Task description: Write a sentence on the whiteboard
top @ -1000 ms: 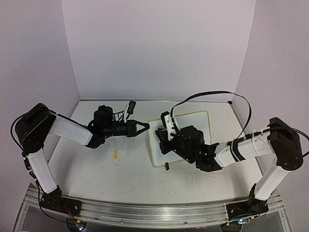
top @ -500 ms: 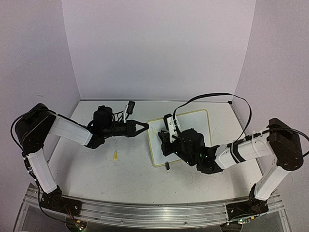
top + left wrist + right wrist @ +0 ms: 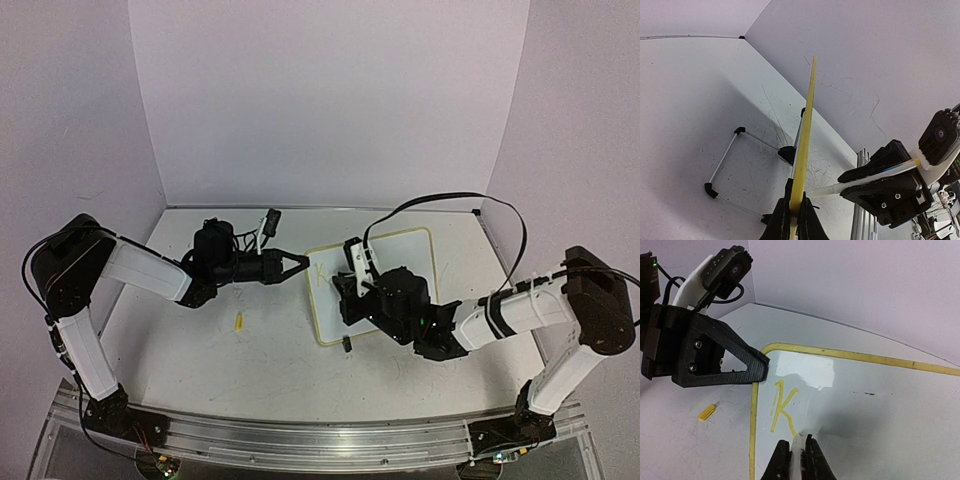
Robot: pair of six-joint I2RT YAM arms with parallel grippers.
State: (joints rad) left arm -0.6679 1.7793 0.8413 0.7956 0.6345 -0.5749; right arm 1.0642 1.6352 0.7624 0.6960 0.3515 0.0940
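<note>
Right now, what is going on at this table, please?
The left hand is shut on the left edge of the whiteboard, near its far corner, and holds it in place. The right hand grips a white marker, whose tip is at the foot of a yellow-green K. That one letter is all that is written.

Your table [image 3: 200, 350] is white and heavily scuffed, and you can make out fine grey scratches [image 3: 400, 378] across its near half. A small yellow piece [image 3: 239, 321] lies flat on the table, left of its middle, with nothing touching it. Pale lilac walls [image 3: 330, 100] rise from the table's far edge and both its sides. Along the table's near edge you see an aluminium rail [image 3: 300, 440] running the full width.
</note>
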